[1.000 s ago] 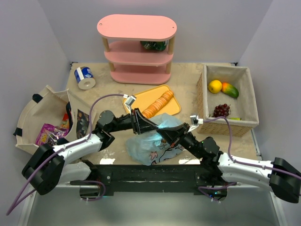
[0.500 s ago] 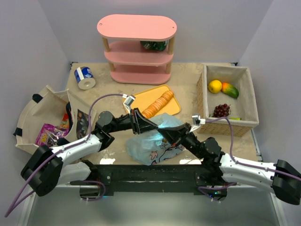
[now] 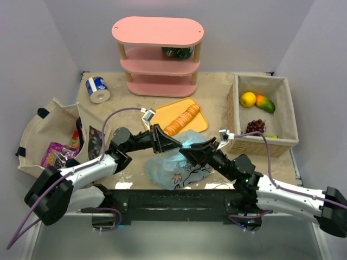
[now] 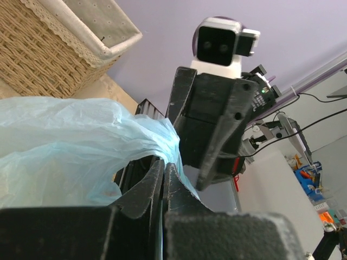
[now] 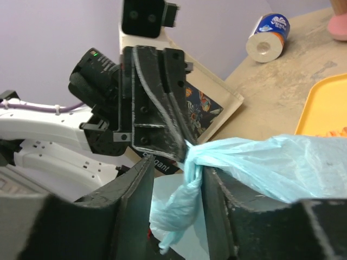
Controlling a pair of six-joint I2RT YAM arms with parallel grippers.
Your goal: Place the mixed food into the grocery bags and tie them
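1. While both arms meet over the middle of the table (image 3: 217, 103), its bare surface reads as flat, matt and beige, faintly mottled.
2. Blue bag (image 3: 173, 169): slumped on the table near the front edge, between the two arm bases and under both claws. The film is thin, crinkly and translucent, with small cartoon prints on the near side. Its contents cannot be made out through the plastic.
3. Left claw (image 4: 164, 165): the hard black fingers are pressed together, pinching gathered plastic at the top of the bag. It reaches in from the left, and the body of the bag hangs below and toward the front edge from the pinch.
4. Right claw (image 5: 178, 169): the fingers are spread, one on each side of the plastic, and are not seen clamping it. It faces the left claw tip to tip, with the two just apart.
5. Twisted neck (image 5: 191, 161): a rope-like strand of bunched film, soft and limp.
   - Its long axis runs from the left claw's pinch into the gap of the right claw, with a loose tail drooping below.
   - The two claws are equally near, and only the left one has hold.
   - Judgement: tying turns on the right claw closing across this strand just beside the left pinch. Film this slick could slip out.
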